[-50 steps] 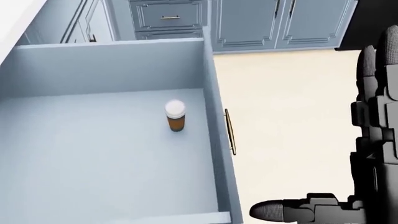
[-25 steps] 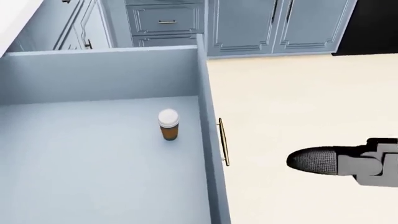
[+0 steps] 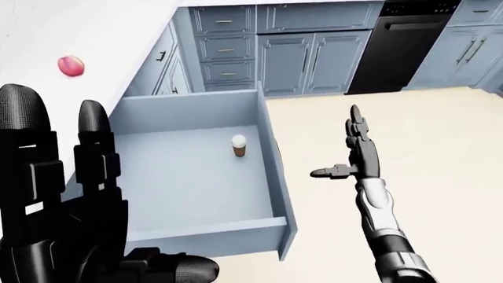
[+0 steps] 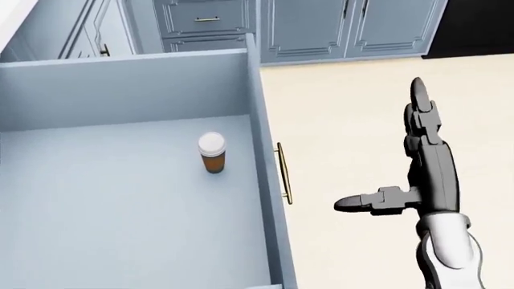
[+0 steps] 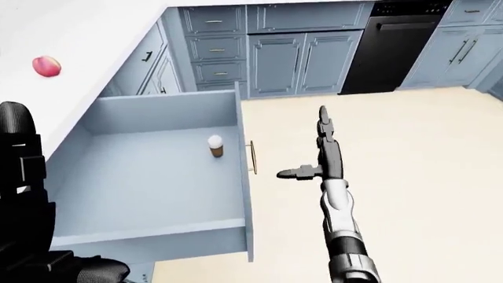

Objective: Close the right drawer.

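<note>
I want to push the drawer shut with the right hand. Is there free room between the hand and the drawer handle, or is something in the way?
Yes. The floor between the right hand and the handle on the drawer is bare. Inside the drawer only a small bottle stands, near the handle side. The left hand crowds the left-eye view's lower left corner.

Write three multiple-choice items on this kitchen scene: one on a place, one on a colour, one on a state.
1. Where does the small bottle stand?
A. inside the drawer
B. on the floor
C. on the counter

2. What colour is the bottle's cap?
A. red
B. white
C. black

3. How is the right hand?
A. closed on the handle
B. open, apart from the handle
C. inside the drawer

Answers:
1. A, it stands on the drawer bottom.
2. B, the cap is white over a brown body.
3. B, its fingers are spread, right of the handle with floor between.
</note>
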Tool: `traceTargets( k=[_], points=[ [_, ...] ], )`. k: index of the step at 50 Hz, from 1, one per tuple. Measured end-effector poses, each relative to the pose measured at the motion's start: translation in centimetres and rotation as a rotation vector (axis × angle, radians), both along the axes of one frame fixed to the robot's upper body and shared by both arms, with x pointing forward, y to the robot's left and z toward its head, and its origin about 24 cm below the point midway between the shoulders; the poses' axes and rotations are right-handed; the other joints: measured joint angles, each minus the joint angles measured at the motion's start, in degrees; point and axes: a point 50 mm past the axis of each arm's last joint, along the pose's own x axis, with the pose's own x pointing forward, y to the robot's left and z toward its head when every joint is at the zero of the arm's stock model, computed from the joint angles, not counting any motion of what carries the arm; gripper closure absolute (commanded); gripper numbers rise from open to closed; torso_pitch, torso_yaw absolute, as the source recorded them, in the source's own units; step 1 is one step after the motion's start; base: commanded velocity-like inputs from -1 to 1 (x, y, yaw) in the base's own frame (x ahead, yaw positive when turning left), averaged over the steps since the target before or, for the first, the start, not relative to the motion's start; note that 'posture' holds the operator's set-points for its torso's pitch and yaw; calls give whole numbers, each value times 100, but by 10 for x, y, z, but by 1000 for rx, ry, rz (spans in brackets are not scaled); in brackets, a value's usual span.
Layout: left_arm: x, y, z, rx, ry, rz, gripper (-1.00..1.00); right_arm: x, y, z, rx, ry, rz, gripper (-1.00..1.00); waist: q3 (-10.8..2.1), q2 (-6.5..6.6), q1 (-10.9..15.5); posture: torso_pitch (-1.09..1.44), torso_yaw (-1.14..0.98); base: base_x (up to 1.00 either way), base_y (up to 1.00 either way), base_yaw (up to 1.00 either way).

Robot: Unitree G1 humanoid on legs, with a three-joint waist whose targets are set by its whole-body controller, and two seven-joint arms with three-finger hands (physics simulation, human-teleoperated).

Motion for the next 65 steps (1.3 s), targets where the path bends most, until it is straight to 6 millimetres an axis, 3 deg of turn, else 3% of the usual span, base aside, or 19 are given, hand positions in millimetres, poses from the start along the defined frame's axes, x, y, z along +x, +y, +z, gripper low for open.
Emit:
traceTargets(
  k=[16,38,65],
  points=[
    [1,1,1,-4,1,0,-100,18,63,-24,-145,133,223,-100,-45,-1,48,0,0,0,0,0],
    [0,0,0,-3,1,-2,-100,16,89,-29,-168,130,287,-100,-123,-35,30,0,0,0,0,0],
    [1,1,0,-8,5,-1,-100,18,131,-27,-234,139,412,-100,-106,-55,42,0,0,0,0,0]
  ],
)
